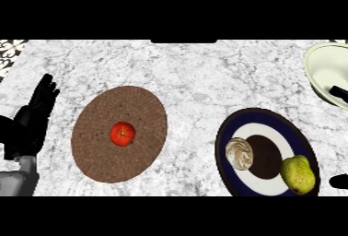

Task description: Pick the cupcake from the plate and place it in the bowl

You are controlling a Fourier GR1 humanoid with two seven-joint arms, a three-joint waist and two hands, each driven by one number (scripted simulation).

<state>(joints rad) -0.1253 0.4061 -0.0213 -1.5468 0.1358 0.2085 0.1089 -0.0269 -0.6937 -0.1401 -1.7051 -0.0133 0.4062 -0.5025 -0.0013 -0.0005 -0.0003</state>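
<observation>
A cupcake (239, 153) with pale swirled frosting lies on the left side of a round dish (231, 131) that has a dark blue rim, a white ring and a dark centre. A yellow-green pear (298, 174) rests on the same dish at its right. A cream bowl (321, 64) is cut off by the upper right edge. My left hand (31, 122) stands open at the far left, fingers up, away from all of these. Only two small black parts of my right hand (338, 181) show at the right edge, one beside the pear and one over the bowl.
A brown round plate (136, 106) lies left of centre with a red tomato (122, 133) on it. Part of my right hand shows in front of the cream bowl's lower part. Grey marbled counter (197, 73) stretches between the dishes.
</observation>
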